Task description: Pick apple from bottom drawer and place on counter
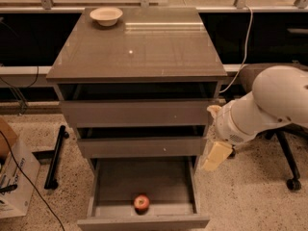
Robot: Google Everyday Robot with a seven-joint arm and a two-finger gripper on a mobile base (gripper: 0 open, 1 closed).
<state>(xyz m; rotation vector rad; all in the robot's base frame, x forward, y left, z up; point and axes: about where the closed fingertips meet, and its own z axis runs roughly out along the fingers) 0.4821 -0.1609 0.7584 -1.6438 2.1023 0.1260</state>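
Note:
The apple (141, 203), small and red, lies in the bottom drawer (110, 186), near the middle of its front edge. That drawer is pulled out towards me; the two drawers above it are pushed in further. The counter (144, 52) is the glossy grey-brown top of the cabinet. My white arm comes in from the right, and the gripper (216, 156), cream coloured, hangs beside the cabinet's right side at the height of the middle drawer, to the right of and above the apple. It holds nothing that I can see.
A white bowl (106, 16) stands on the counter's back left corner. A cardboard box (12, 177) and a black bar (55, 155) lie on the floor at the left. An office chair base (288, 172) and a cable (245, 47) are at the right.

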